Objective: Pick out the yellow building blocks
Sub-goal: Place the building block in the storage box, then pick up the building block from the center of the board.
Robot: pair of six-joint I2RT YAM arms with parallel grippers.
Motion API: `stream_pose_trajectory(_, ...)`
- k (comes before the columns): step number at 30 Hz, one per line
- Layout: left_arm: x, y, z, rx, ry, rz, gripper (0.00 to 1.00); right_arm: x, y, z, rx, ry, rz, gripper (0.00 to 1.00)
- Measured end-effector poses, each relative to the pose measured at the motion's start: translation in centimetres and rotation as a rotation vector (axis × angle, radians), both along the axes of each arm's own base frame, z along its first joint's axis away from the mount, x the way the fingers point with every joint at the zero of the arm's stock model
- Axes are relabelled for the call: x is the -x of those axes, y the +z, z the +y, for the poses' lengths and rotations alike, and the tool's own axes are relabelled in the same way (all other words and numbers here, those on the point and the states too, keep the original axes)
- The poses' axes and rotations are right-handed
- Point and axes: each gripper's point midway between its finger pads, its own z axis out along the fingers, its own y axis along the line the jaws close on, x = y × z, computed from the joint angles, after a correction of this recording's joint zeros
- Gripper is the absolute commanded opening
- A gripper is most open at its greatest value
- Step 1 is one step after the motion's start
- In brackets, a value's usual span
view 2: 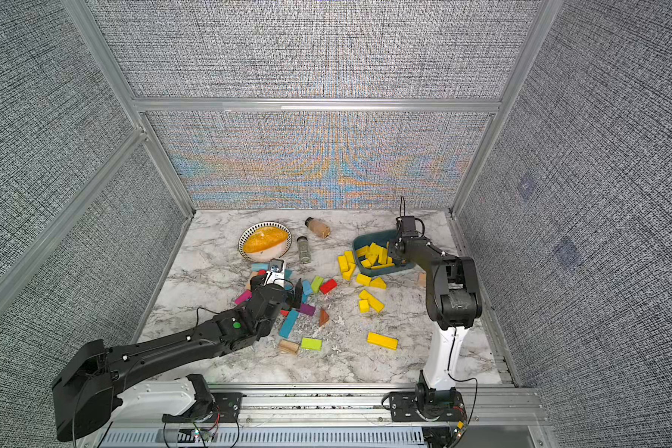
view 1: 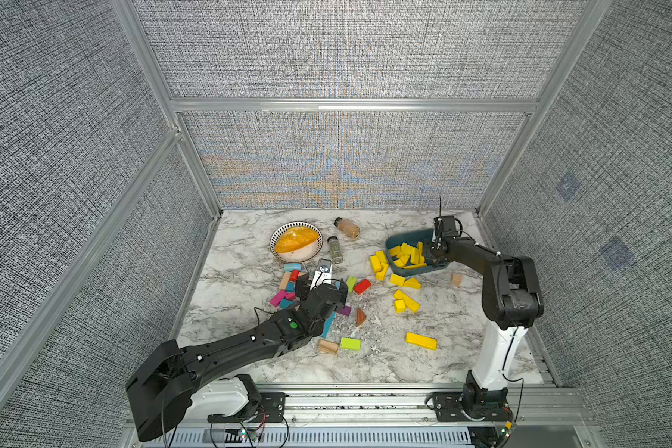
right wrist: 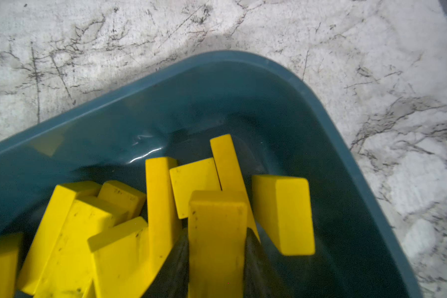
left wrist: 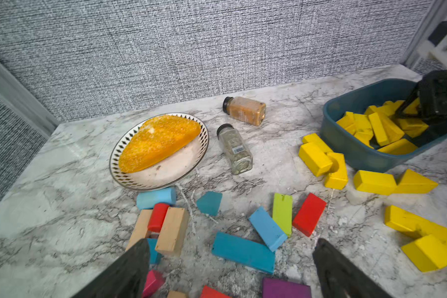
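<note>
While yellow wood blocks [right wrist: 119,232] pile in dark teal plastic bin [right wrist: 320,103], right claw [right wrist: 217,258] pinches one yellow bar [right wrist: 217,232] over pile. More yellow blocks [view 1: 404,300] on marble table [view 1: 385,360] beside bin. Left claw [left wrist: 230,273] spread wide over mixed colour blocks [left wrist: 243,251].

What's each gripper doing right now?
Left gripper: open, empty, over the mixed coloured blocks.
Right gripper: jaws either side of a yellow wooden bar block in the teal plastic bin; grip or release unclear.
</note>
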Motion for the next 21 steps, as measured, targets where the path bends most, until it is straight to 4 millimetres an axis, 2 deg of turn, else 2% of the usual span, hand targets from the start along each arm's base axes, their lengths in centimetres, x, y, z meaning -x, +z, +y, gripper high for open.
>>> stream_pose_trajectory(4, -0.2, 0.4, -2.1, -0.033, -0.085, 0.014, 1.0, 0.0, 1.6, 0.3, -0.017, 0.013, -0.032, 0.46)
stream_pose_trajectory(7, -0.3, 1.0, -3.6, -0.054, -0.149, 0.02, 1.0, 0.1, 3.7, 0.4, -0.022, 0.02, -0.076, 0.47)
stream_pose_trajectory(12, 0.1, 0.8, -5.9, -0.111, -0.268, 0.058, 0.98, 1.0, 8.2, 0.9, -0.049, 0.043, -0.165, 0.47)
stream_pose_trajectory(15, 0.9, 0.1, -7.9, -0.138, -0.367, 0.112, 0.96, 2.5, 10.3, 1.9, -0.085, 0.072, -0.209, 0.47)
stream_pose_trajectory(17, 1.9, -1.3, -9.5, -0.153, -0.445, 0.178, 0.95, 4.2, 11.3, 3.3, -0.116, 0.111, -0.23, 0.47)
stream_pose_trajectory(21, 3.9, -4.1, -12.0, -0.193, -0.591, 0.309, 0.93, 8.0, 11.7, 5.3, -0.168, 0.155, -0.244, 0.47)
